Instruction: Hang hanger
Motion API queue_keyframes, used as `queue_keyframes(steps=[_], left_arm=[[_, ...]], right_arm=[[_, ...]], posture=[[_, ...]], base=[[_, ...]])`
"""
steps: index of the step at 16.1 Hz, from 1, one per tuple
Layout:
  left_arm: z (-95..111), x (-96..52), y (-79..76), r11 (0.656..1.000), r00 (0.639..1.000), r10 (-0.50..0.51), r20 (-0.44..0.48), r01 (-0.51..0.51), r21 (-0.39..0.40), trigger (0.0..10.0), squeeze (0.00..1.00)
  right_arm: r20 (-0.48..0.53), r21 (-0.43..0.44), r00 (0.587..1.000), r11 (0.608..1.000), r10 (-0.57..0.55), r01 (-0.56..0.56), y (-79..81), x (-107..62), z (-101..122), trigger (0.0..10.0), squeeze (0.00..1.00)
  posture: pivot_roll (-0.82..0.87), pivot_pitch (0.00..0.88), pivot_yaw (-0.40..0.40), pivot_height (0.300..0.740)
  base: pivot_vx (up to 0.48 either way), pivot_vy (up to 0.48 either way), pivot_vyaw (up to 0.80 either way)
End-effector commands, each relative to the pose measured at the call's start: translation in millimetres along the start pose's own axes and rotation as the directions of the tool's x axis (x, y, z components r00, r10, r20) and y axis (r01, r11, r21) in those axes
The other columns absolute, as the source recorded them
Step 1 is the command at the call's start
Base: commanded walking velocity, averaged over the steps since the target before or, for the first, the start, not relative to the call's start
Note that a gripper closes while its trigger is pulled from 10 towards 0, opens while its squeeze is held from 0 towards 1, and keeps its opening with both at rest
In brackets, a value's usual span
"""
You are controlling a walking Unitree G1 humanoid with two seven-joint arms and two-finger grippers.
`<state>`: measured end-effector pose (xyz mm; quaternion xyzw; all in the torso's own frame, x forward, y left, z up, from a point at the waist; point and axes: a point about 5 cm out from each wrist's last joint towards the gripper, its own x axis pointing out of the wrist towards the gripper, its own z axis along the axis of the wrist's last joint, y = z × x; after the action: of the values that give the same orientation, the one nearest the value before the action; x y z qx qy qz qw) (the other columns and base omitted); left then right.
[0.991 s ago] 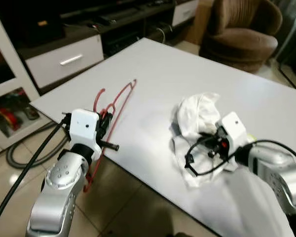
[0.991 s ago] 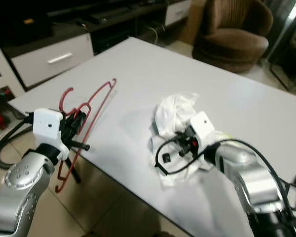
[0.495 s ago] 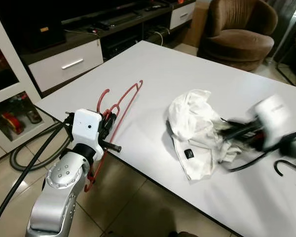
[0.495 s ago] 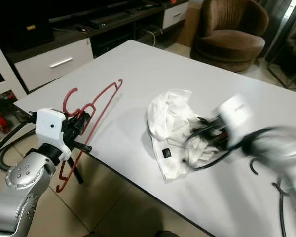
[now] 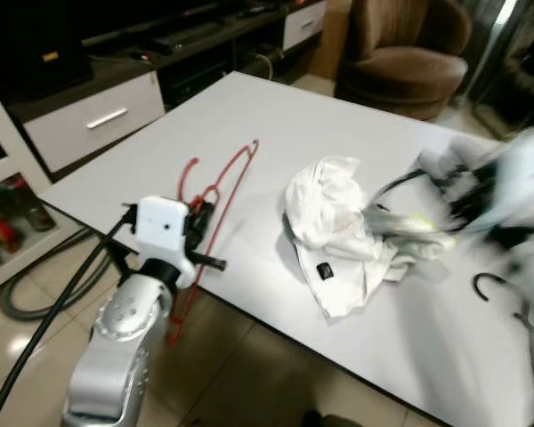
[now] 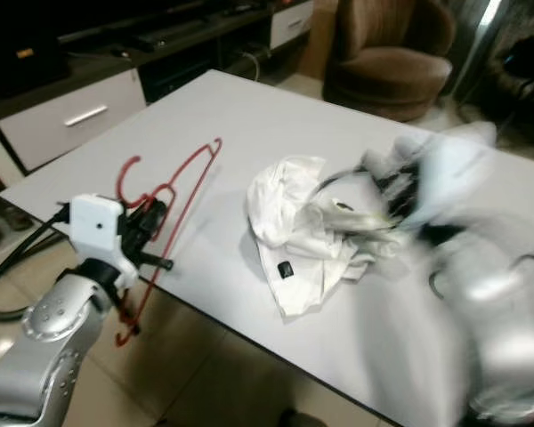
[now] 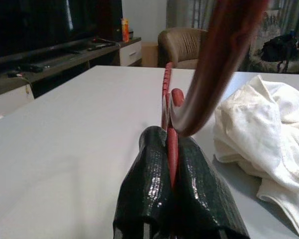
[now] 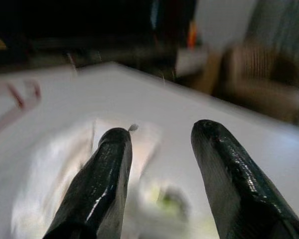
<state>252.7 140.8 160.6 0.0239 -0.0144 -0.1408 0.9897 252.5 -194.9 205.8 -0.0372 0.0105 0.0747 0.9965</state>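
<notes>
At the worktop's (image 5: 276, 116) nine-o'clock edge, the red hanger (image 5: 215, 191) is clamped by the left tool (image 7: 172, 191); the right tool (image 8: 159, 164) is spread, empty; hanging remains undone.

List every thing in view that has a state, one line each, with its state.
Left tool: shut on the red hanger.
Red hanger: held, in the air partly above the white table, its lower end hanging past the edge.
Right tool: open, empty, blurred above the table.
White cloth: crumpled in a heap on the table.
Drawer: closed.
</notes>
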Motion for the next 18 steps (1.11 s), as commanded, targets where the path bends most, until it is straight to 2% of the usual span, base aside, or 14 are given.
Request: queue_keyframes(steps=[1, 2, 4, 5, 8, 11, 18], left_arm=[[12.2, 0.9, 1.8, 1.0, 0.998, 0.016, 0.059, -0.017, 0.012, 10.0, 0.0], [19.7, 3.3, 3.7, 1.0, 0.995, 0.029, 0.091, -0.028, -0.014, 10.0, 0.0], [27.8, 7.9, 5.3, 0.998, 0.992, 0.041, 0.121, -0.034, -0.056, 10.0, 0.0], [25.8, 9.2, 4.8, 0.998, 0.993, 0.04, 0.113, -0.033, -0.056, 10.0, 0.0], [17.1, 9.8, 1.4, 0.999, 0.996, 0.031, 0.08, -0.028, -0.042, 10.0, 0.0], [15.4, 11.1, -0.9, 0.999, 0.997, 0.024, 0.073, -0.022, -0.03, 10.0, 0.0], [17.6, 11.9, 5.9, 0.999, 0.996, 0.044, 0.083, -0.043, -0.008, 10.0, 0.0]], right_arm=[[0.084, -0.01, 0.993, 0.997, -0.079, 0.08, -1.7, -4.4, 11.3, 10.0, 0.0], [0.076, 0.049, 0.992, 0.994, -0.104, 0.1, 8.0, -7.7, 3.0, 10.0, 0.0], [0.103, -0.009, 0.992, 0.997, -0.078, 0.08, 23.7, -11.7, 2.0, 10.0, 0.0], [0.101, 0.013, 0.989, 0.994, -0.106, 0.105, 27.9, -13.1, 0.0, 10.0, 0.0], [0.082, 0.014, 0.989, 0.992, -0.124, 0.124, 33.2, -16.7, -4.3, 10.0, 0.0], [0.064, -0.023, 0.991, 0.993, -0.115, 0.117, 35.7, -19.2, -7.6, 10.0, 0.0], [0.039, -0.036, 0.989, 0.989, -0.144, 0.145, 34.9, -18.0, -11.2, 10.0, 0.0]], posture=[[-0.04, 0.063, 0.01, 0.74], [-0.05, 0.065, 0.013, 0.74], [-0.05, 0.065, 0.02, 0.74], [-0.05, 0.065, 0.02, 0.74], [-0.08, 0.072, 0.027, 0.74], [-0.09, 0.076, 0.026, 0.74], [-0.09, 0.074, 0.018, 0.74]], base=[[0.0, 0.0, 0.0], [0.0, -0.304, 0.0], [0.0, -0.48, -0.66], [0.0, -0.48, -0.8], [0.0, -0.48, -0.8], [0.0, -0.48, -0.8], [0.0, -0.48, -0.8]])
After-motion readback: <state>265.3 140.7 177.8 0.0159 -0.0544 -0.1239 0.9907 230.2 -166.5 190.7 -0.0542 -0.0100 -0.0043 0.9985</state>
